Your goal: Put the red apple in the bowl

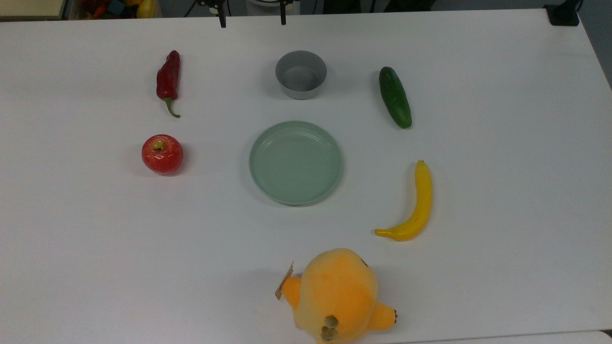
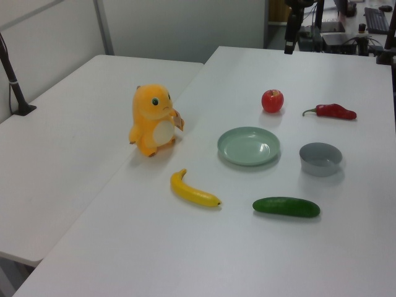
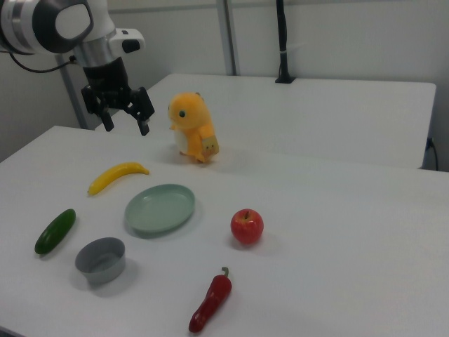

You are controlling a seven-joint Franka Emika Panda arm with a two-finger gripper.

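The red apple [image 1: 162, 154] [image 2: 272, 100] [image 3: 247, 226] sits on the white table, at the top view's left, level with the plate. The grey bowl [image 1: 300, 74] [image 2: 320, 158] [image 3: 101, 259] stands upright and empty beyond the plate in the top view. My gripper [image 3: 127, 129] hangs open and empty well above the table at the right view's upper left, over the bowl's side and nearer the bowl than the banana.
A pale green plate [image 1: 295, 162] lies mid-table. Around it are a red chili pepper [image 1: 168, 80], a cucumber [image 1: 395, 97], a banana [image 1: 414, 206] and an orange plush toy [image 1: 337, 296]. A second white table [image 2: 68, 136] adjoins this one.
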